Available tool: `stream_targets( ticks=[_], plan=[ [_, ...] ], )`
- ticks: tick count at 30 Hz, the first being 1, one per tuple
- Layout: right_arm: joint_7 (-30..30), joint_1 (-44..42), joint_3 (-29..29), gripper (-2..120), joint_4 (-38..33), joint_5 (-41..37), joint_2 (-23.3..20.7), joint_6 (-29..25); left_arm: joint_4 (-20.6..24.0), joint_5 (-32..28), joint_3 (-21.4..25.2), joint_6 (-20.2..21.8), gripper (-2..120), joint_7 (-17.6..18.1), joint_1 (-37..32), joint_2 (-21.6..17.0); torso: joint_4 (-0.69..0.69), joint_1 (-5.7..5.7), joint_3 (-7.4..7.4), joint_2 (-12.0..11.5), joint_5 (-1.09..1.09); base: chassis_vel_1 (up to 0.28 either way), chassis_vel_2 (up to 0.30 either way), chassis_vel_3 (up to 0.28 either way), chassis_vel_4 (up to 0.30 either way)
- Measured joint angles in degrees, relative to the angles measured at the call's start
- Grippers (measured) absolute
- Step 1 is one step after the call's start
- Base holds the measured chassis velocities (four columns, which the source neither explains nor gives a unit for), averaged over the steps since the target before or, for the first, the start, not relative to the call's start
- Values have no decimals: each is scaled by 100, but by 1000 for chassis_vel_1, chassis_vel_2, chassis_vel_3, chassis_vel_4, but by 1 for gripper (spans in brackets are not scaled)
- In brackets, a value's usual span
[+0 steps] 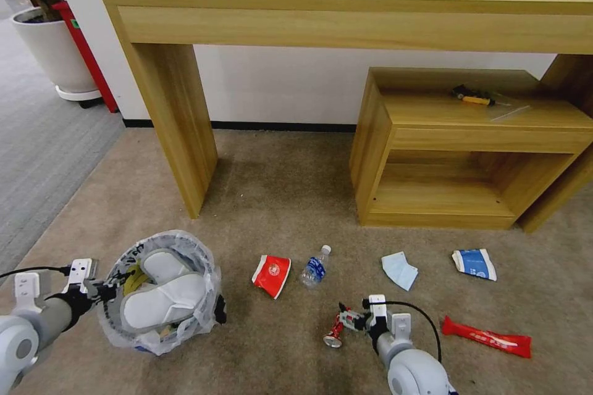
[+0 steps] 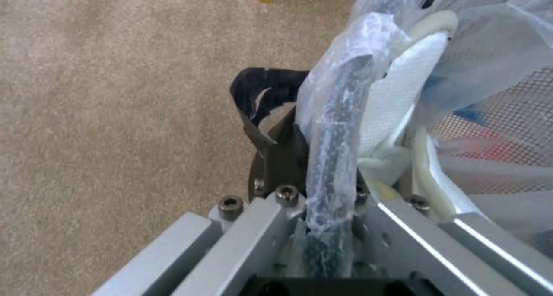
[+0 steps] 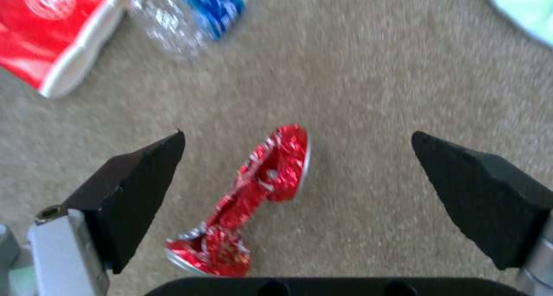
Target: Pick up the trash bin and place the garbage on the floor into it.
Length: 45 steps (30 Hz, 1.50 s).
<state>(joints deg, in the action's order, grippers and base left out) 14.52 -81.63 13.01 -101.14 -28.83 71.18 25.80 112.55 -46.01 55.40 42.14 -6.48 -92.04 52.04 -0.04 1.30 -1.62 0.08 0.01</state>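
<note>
Crushed red can (image 3: pixel 253 192) lies on the floor (image 1: pixel 278 197) between your wide-open right hand (image 3: pixel 297 175) pads; centre them across it before closing. Your left hand (image 1: pixel 102 290) grips the trash bin (image 1: pixel 162 293) rim.

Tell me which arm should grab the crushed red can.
Right, probably. The right gripper hangs open straddling the can, while the left gripper is shut on the bin's rim.
</note>
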Motion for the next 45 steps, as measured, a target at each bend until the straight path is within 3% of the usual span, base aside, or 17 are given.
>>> stream_targets(
  ticks=[10,22,27,28,38,45],
  plan=[
    [11,354,-105,100,482,-407,61,505,74,44,-50,0,0,17,-13,62,0,0,0,0,0,0,0,0,0],
    [87,1192,-619,98,1278,-518,168,890,167,63,-68,0,0,25,-27,115,0,1,-1,0,0,0,0,0,0],
    [165,1295,-722,82,1366,-711,188,1085,171,63,-53,0,0,25,-31,115,0,1,-1,0,0,0,0,0,0],
    [169,1320,-756,75,1428,-751,194,1125,175,62,-53,0,0,25,-32,120,-1,1,-1,0,0,0,0,0,0],
    [175,1548,-940,35,1804,-990,184,903,238,88,-48,0,0,-33,-52,129,0,1,-1,0,0,0,0,0,0],
    [18,1559,-966,29,1880,-753,170,720,280,88,-56,0,0,-33,-66,103,0,1,-1,0,0,0,0,0,0]
  ],
)
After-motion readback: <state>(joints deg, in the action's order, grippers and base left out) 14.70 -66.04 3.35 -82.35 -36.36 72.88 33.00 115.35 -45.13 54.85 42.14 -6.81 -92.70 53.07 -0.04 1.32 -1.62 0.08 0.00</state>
